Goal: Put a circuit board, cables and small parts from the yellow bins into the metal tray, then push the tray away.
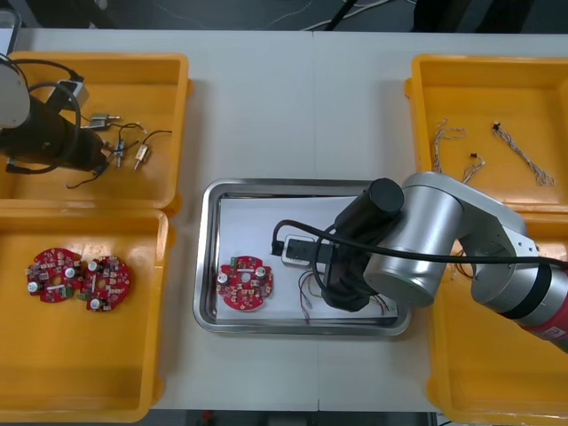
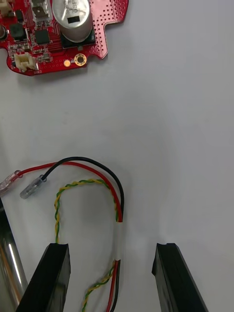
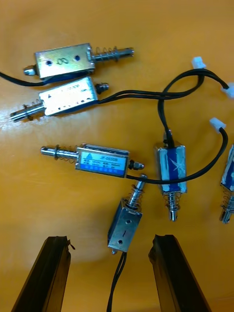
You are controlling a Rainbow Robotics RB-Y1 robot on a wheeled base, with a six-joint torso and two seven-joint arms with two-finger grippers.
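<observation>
My right gripper (image 2: 112, 273) hangs open low over the white floor of the metal tray (image 1: 209, 257). A red, black and twisted yellow cable (image 2: 117, 204) lies on that floor between its fingers (image 2: 48, 278), untouched by either. A round red circuit board (image 1: 246, 283) rests in the tray beyond the cable. My left gripper (image 3: 109, 268) is open above the far left yellow bin (image 1: 160, 80), over several small metal parts (image 1: 120, 146). One small metal part (image 3: 126, 224) with a black lead lies just ahead of its fingers, in line with the gap.
Two more circuit boards (image 1: 78, 277) sit in the near left bin (image 1: 133, 373). Thin twisted cables (image 1: 524, 151) lie in the far right bin (image 1: 426, 80). The right arm's grey body (image 1: 426, 240) covers the tray's right part and the near right bin's edge.
</observation>
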